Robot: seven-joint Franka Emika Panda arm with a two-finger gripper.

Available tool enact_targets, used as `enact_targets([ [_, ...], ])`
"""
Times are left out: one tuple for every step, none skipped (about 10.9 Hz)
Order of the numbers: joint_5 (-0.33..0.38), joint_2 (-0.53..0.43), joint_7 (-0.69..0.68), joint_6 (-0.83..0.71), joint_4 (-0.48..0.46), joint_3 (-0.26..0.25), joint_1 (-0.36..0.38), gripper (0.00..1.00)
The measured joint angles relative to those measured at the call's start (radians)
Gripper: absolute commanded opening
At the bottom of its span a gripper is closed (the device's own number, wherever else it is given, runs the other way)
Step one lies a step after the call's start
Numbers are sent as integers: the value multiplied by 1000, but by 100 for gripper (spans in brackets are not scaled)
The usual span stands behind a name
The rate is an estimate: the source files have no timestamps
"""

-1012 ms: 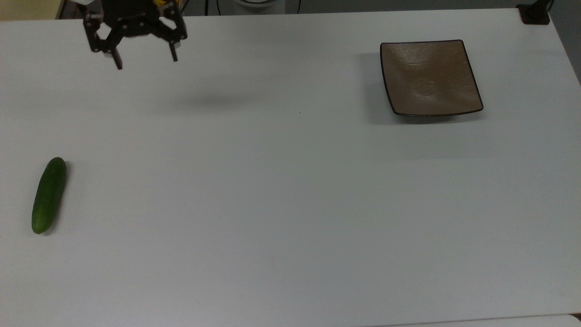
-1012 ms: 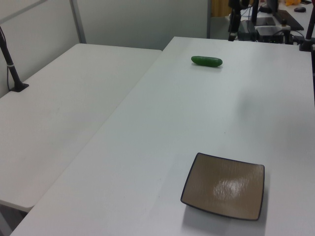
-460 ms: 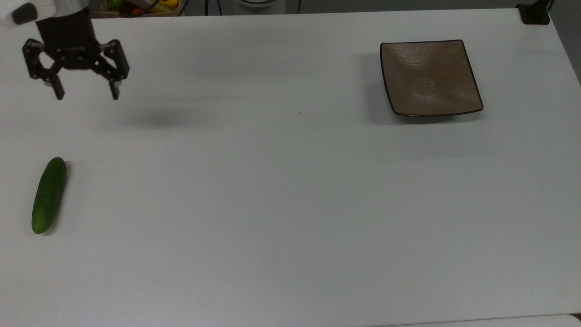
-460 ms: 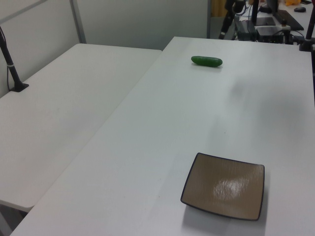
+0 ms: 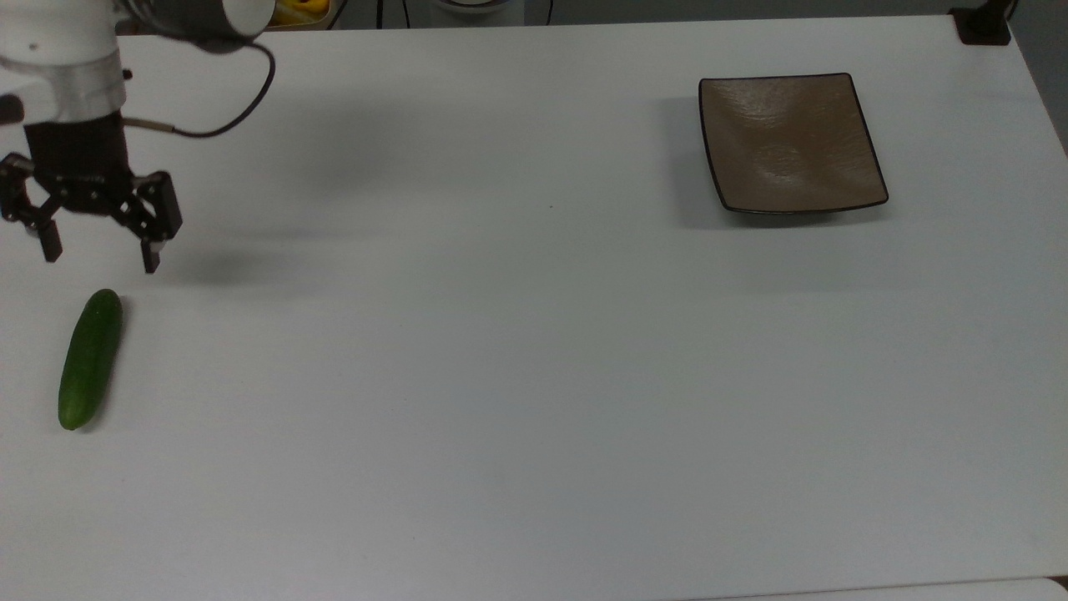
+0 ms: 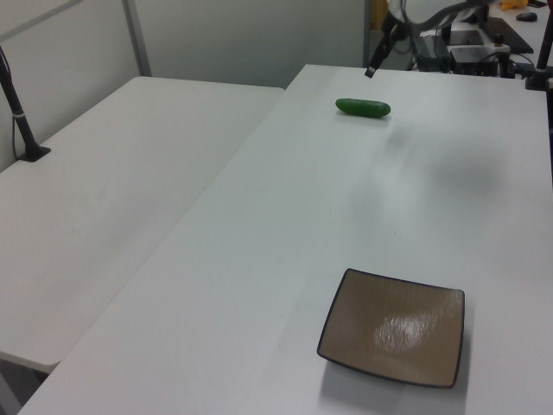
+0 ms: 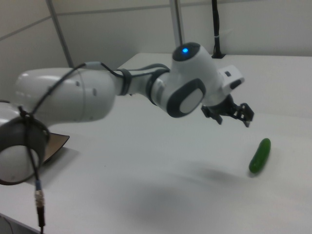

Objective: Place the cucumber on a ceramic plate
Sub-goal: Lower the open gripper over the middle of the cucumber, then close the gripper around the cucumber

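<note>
The dark-green cucumber (image 5: 90, 359) lies near the top view's left edge on the white table (image 5: 501, 376); it also shows in the left view (image 6: 363, 107) and the right view (image 7: 260, 155). The square brown ceramic plate (image 5: 791, 142) sits far away at the top view's upper right, bare, and is seen again in the left view (image 6: 393, 339). My gripper (image 5: 101, 259) hangs open in the air, just short of the cucumber's upper end in the top view, with nothing between its fingers. In the right view the gripper (image 7: 234, 119) hovers up and left of the cucumber.
A second white table (image 6: 104, 190) adjoins at the left view's left, with a black clamped post (image 6: 19, 121). A black clamp (image 5: 984, 25) sits at the table's corner at the top view's upper right. A black cable (image 5: 242, 108) loops beside the arm's wrist (image 5: 67, 75).
The open gripper has travelled toward the top view's left and down the picture, from the table's far edge to just short of the cucumber. Cucumber and plate have not moved.
</note>
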Motion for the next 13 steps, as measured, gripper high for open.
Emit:
enact_targets([
  [0,59,1,31,46,0,-11,98],
  [0,107,4,79,74,0,-18,98],
  [1,153,19,137,89,0,-21,98],
  [1,193,34,178,103,0,-23,98],
  [1,230,47,198,124,0,-26,98],
  [1,265,54,207,149,0,-29,98],
  [1,298,56,225,172,0,-33,99],
  [1,323,58,244,185,0,-37,99],
  [1,343,61,252,192,0,-41,98],
  [1,359,61,255,194,0,-46,93],
  [1,372,62,268,195,0,-49,81],
  [1,381,62,280,195,0,-50,62],
  [1,384,63,282,196,0,-50,37],
])
